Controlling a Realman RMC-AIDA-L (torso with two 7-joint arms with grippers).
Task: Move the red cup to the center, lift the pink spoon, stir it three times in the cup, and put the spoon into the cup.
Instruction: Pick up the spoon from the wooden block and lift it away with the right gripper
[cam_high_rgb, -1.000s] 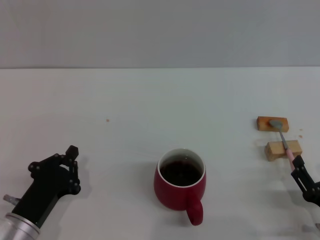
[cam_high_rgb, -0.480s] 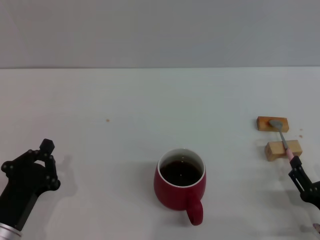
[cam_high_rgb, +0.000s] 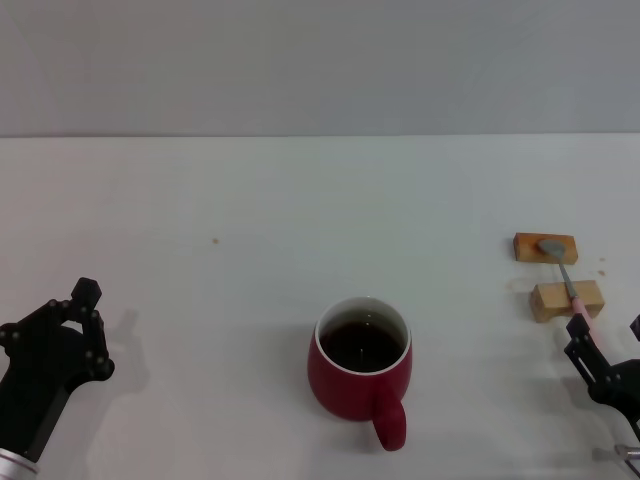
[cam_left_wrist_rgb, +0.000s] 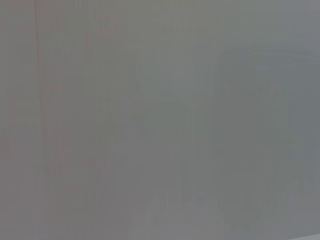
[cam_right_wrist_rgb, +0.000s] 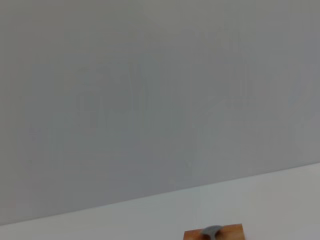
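Note:
The red cup (cam_high_rgb: 360, 378) stands near the table's middle front, with dark liquid inside and its handle (cam_high_rgb: 391, 426) toward me. The pink spoon (cam_high_rgb: 570, 285) lies across two tan wooden blocks at the right, its grey bowl (cam_high_rgb: 551, 247) on the far block and its pink handle end toward me. Its bowl also shows in the right wrist view (cam_right_wrist_rgb: 212, 230). My right gripper (cam_high_rgb: 606, 336) is open just in front of the spoon's handle end, holding nothing. My left gripper (cam_high_rgb: 60, 335) is at the front left, far from the cup and empty.
The far wooden block (cam_high_rgb: 527, 247) and the near wooden block (cam_high_rgb: 590, 294) sit at the right; the far one also shows in the right wrist view (cam_right_wrist_rgb: 234, 233). The white table (cam_high_rgb: 300, 220) ends at a grey wall. The left wrist view shows only grey wall.
My left arm has drawn back to the left, well away from the cup. My right gripper has shifted slightly to the left, below the spoon's handle end. Cup and spoon have not moved.

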